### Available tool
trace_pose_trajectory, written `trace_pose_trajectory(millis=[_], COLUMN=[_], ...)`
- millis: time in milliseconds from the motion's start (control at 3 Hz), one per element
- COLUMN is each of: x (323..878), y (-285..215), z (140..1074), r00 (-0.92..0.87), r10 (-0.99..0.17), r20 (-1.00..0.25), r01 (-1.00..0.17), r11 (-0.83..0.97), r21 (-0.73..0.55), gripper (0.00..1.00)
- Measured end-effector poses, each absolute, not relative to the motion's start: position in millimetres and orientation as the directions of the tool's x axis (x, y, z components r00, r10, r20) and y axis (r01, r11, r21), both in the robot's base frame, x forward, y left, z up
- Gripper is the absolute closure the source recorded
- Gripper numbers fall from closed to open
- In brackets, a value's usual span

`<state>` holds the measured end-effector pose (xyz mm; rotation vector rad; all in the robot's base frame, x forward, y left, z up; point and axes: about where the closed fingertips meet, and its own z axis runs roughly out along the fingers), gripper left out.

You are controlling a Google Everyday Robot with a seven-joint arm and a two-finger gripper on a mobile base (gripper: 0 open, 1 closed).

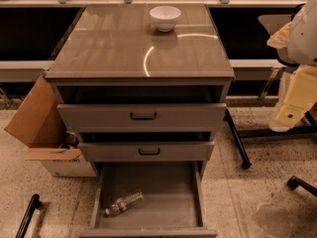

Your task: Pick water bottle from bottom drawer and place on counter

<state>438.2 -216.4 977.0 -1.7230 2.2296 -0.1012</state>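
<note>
The water bottle is a small clear plastic bottle lying on its side at the front left of the open bottom drawer. The drawer is pulled out towards me and holds nothing else. The counter is the glossy grey-brown top of the cabinet, with a curved light streak on it. My arm, white and pale yellow, comes in at the right edge. Its gripper hangs there above the level of the counter, well to the right of the cabinet and far above the bottle.
A white bowl stands at the back of the counter. The two upper drawers with black handles are slightly pulled out. An open cardboard box sits left of the cabinet. Black furniture legs stand on the floor at the right.
</note>
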Motion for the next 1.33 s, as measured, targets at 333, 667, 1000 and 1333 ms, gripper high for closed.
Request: trace_pose_trajectory(millis=[333,667,1000,1333], x=[438.2,440.7,440.7,442.5], y=[-216.4,-198.1,-198.1,-199.0], z=[976.9,940.2,940.2,935.3], r00=[-0.221,-0.216,-0.216,-0.214], r10=[-0.953,-0.942,-0.942,-0.934], r20=[-0.208,-0.257,-0.258,-0.286], r01=[-0.93,-0.935,-0.935,-0.933], r11=[0.27,0.275,0.276,0.282], r21=[-0.249,-0.222,-0.222,-0.222], gripper=[0.0,0.0,0.0,0.0])
